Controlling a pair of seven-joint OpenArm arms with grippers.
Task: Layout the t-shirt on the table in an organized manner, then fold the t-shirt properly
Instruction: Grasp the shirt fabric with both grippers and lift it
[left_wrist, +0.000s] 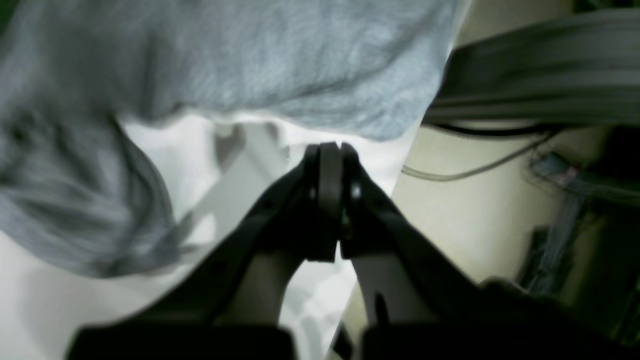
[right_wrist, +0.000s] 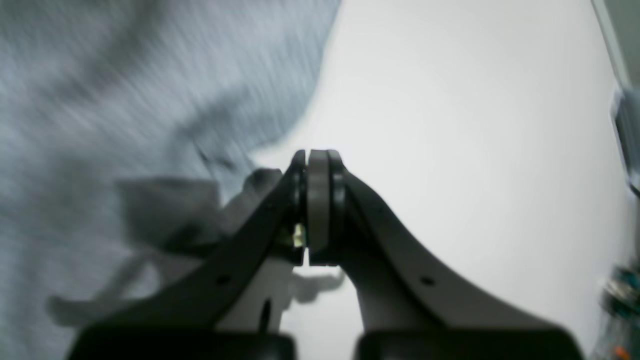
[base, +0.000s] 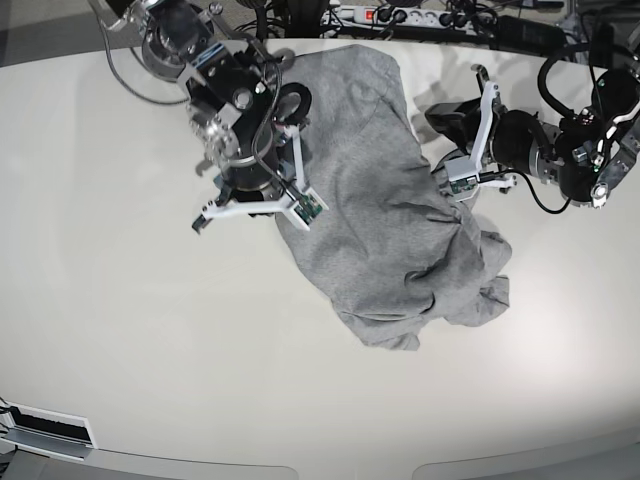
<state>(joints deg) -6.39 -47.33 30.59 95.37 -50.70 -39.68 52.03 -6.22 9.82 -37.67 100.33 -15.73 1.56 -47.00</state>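
T-shirt: the grey t-shirt (base: 385, 190) lies crumpled on the worktop (base: 130, 340), running from near the far edge down toward the middle, bunched into thick folds at its near end. No lettering shows on the side facing up.
My left fingers: my left gripper (left_wrist: 330, 150) has its fingers pressed together with nothing between them. In the wrist view the tips sit just short of the shirt's hem, over bare worktop close to the worktop's edge; the picture is too blurred to say whether they touch the cloth.
My right fingers: my right gripper (right_wrist: 317, 152) is also closed on nothing, tips over bare worktop just beside the shirt's edge.
My arms: from the base view, one stands at each long side of the shirt, both toward the far edge.
Cables: dark cables (base: 420, 20) run behind the far edge.
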